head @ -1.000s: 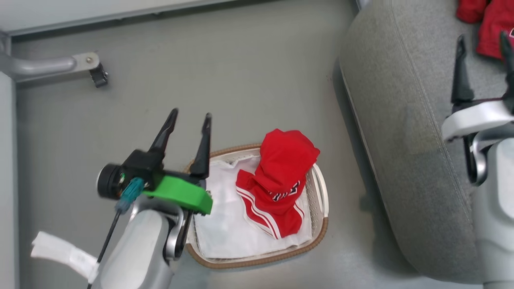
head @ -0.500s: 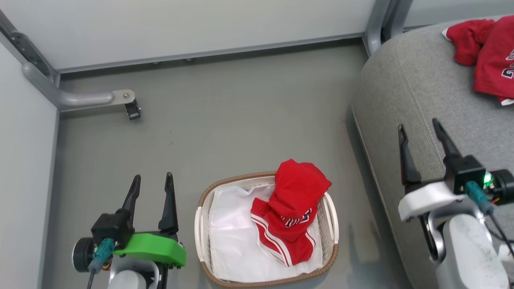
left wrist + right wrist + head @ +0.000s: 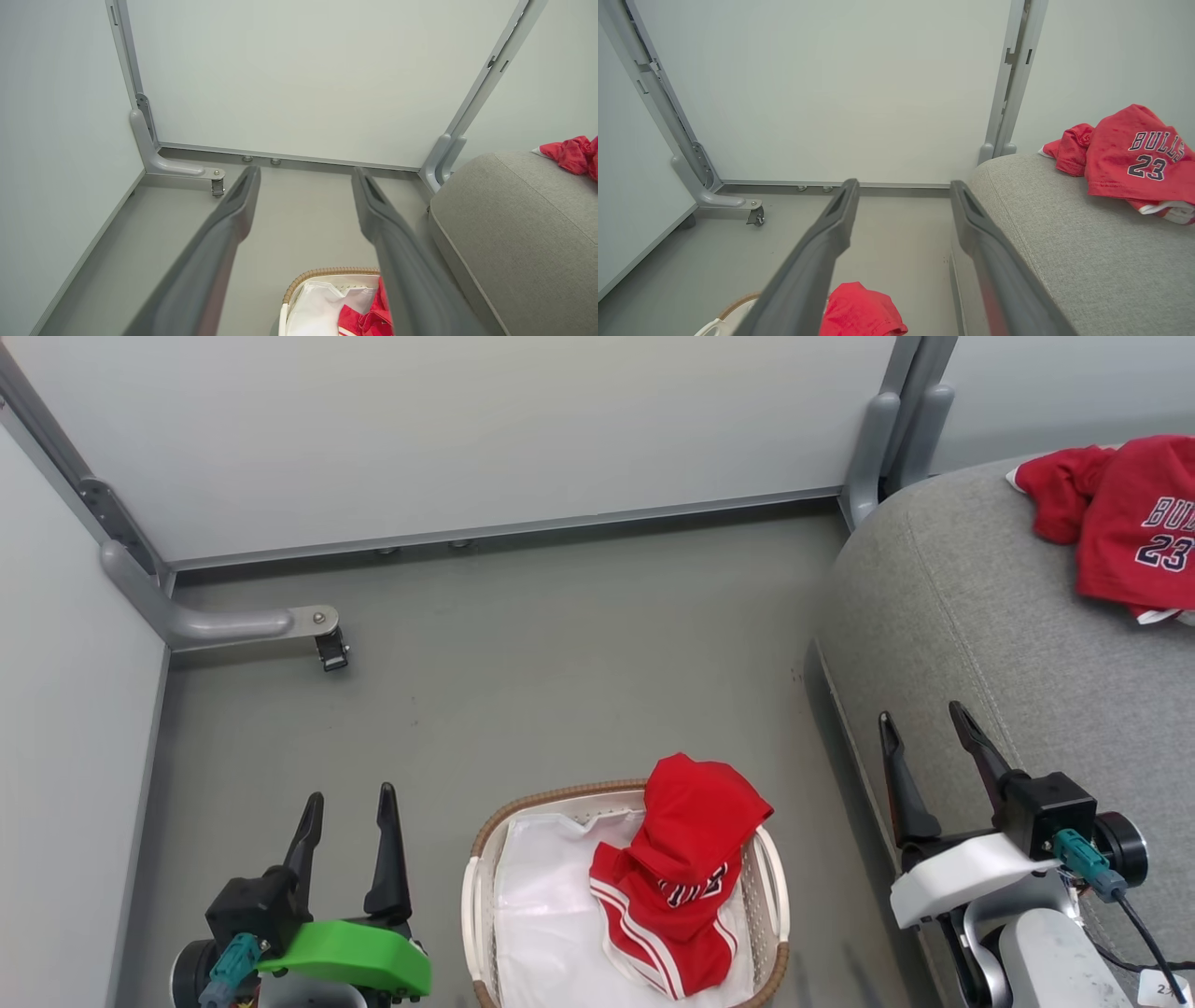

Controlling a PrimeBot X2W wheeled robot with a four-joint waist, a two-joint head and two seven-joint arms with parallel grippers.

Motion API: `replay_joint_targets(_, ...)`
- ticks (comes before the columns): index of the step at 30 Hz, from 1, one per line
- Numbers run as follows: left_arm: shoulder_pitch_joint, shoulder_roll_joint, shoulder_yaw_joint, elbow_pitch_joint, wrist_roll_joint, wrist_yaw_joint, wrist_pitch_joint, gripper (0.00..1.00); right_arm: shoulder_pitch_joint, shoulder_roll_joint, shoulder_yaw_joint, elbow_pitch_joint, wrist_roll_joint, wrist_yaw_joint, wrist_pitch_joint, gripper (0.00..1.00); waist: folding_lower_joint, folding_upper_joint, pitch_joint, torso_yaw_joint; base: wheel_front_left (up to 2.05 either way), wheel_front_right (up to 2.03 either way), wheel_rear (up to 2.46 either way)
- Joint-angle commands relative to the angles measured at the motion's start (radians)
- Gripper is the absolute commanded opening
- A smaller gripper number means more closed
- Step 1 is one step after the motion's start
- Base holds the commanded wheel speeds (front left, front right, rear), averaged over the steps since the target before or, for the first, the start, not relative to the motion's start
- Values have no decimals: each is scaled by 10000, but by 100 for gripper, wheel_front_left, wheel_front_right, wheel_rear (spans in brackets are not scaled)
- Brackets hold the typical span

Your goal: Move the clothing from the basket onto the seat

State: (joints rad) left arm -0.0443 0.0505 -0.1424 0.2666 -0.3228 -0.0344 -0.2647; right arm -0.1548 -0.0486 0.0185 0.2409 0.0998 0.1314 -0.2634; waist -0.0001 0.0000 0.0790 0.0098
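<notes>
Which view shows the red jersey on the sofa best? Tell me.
Right wrist view: the jersey on the sofa shows BULLS 23 in full. Head view crops its lettering; left wrist view catches a red corner.

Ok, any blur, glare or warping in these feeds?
Head view: sharp, evenly lit, no glare, faint shadow beside the basket. Left wrist view: fingers out of focus, wall frames splayed by the wide lens. Right wrist view: fingers soft, lettering on the clothing crisp.

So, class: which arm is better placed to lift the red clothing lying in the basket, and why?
Probably the right. The clothing lies in the basket's right half, nearer the right arm's open fingers, which sit beside the seat.
</notes>
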Motion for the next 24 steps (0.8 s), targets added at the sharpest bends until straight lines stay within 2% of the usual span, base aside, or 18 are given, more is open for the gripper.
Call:
replay_joint_targets(1, 159, 2, -28, -28, -96, 40, 6, 100, 92, -37, 50, 0, 91, -14, -20, 100, 1, 0, -77, -26, 0, 0, 0)
replay_joint_targets(24, 120, 1, -22, -29, -11, 46, 6, 100, 116, -37, 130, 220, 265, -14, -20, 100, 1, 0, -181, -32, 0, 0, 0)
